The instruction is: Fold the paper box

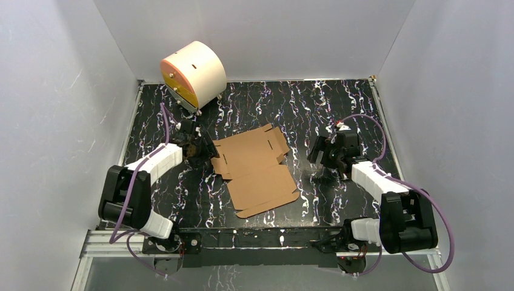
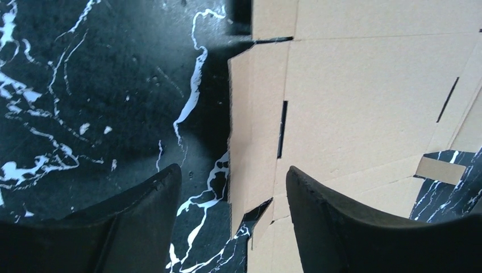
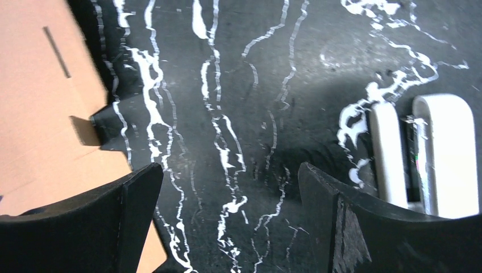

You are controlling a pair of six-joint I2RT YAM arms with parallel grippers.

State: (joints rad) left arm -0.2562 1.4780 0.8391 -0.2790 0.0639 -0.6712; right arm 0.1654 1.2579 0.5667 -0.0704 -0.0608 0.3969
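The paper box (image 1: 257, 167) lies as a flat brown die-cut sheet with flaps and slots in the middle of the black marbled table. My left gripper (image 1: 203, 148) is low at the sheet's left edge. In the left wrist view its fingers stand apart (image 2: 232, 170), and the raised edge of the sheet's left flap (image 2: 250, 142) runs between them without either pad touching it. My right gripper (image 1: 321, 159) hovers to the right of the sheet, open wide (image 3: 228, 166) over bare table. The sheet's right edge (image 3: 40, 114) shows beside its left finger.
A cream cylinder with an orange face (image 1: 194, 73) stands at the back left corner. A small white-and-black bar (image 3: 423, 151) lies on the table just beyond my right gripper's right finger. White walls enclose the table on three sides.
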